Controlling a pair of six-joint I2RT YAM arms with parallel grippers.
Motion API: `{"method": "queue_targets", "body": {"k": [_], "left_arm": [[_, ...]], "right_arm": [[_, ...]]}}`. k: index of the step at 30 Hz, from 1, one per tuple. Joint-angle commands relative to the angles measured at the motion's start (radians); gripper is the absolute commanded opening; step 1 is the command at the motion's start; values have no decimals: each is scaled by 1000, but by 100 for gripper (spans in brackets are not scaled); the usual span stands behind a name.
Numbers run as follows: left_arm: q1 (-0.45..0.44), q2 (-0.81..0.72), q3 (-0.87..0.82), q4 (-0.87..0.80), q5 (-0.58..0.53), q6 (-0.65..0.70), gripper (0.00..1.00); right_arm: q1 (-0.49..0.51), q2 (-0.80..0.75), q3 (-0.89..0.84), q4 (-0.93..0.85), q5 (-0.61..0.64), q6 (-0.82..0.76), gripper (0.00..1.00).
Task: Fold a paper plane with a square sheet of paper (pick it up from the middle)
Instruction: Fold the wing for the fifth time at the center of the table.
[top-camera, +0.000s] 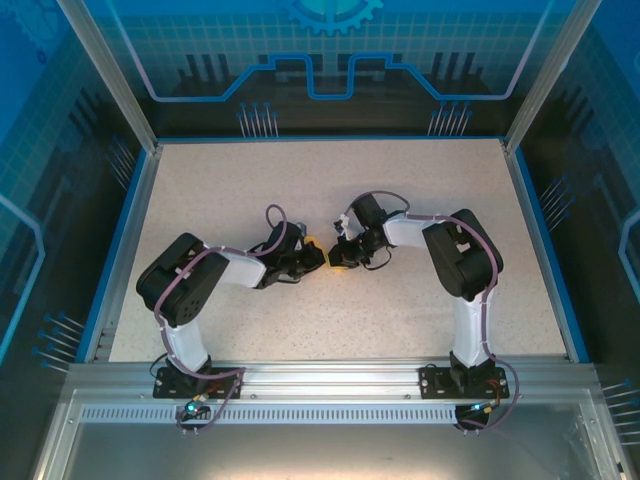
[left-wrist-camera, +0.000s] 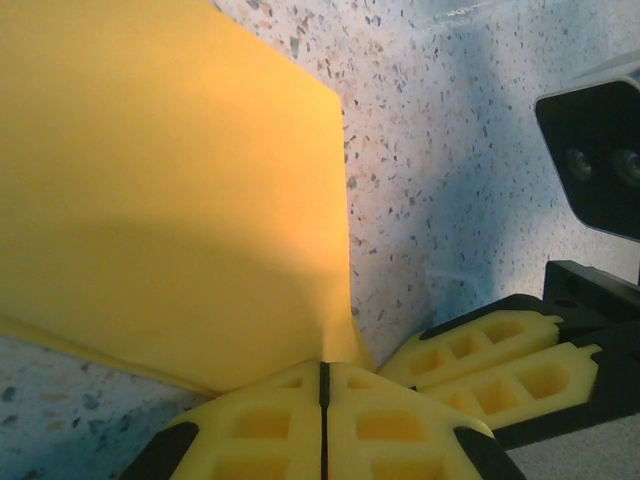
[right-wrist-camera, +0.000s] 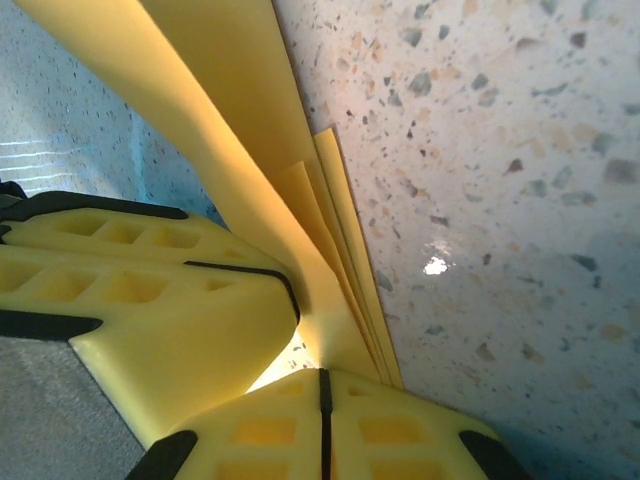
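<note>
At the middle of the table (top-camera: 420, 190), we see the left gripper (left-wrist-camera: 322, 392) at nine o'clock, the right gripper (right-wrist-camera: 322, 395) at three — both clamped shut on the folded paper (left-wrist-camera: 170, 200).

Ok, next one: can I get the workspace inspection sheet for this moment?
Surface: speckled white tabletop.
Job's things: orange-yellow paper, folded into layers, held at mid-table.
Clutter: nothing seen.
Grippers: left gripper and right gripper both shut on the paper, fingertips side by side.
Cables: purple cables run along both arms, away from the paper.
Surroundings: blue-patterned walls, aluminium frame.
</note>
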Motion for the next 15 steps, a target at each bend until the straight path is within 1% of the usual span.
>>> {"method": "queue_targets", "body": {"k": [1,4,7,15], "left_arm": [[4,4,17,-88,-124,-1,9],[10,-5,29,-120,-149,15,9],[22,-6,43,-137,-147,38,9],[96,-3,65,-165,-98,124,9]], "right_arm": [[-13,63,-40,-103,113,-10,9],[-14,63,-45,-115,127,-22,8],[-13,66,-55,-121,134,-31,8],[-13,72,-71,-114,131,-34,8]]}}
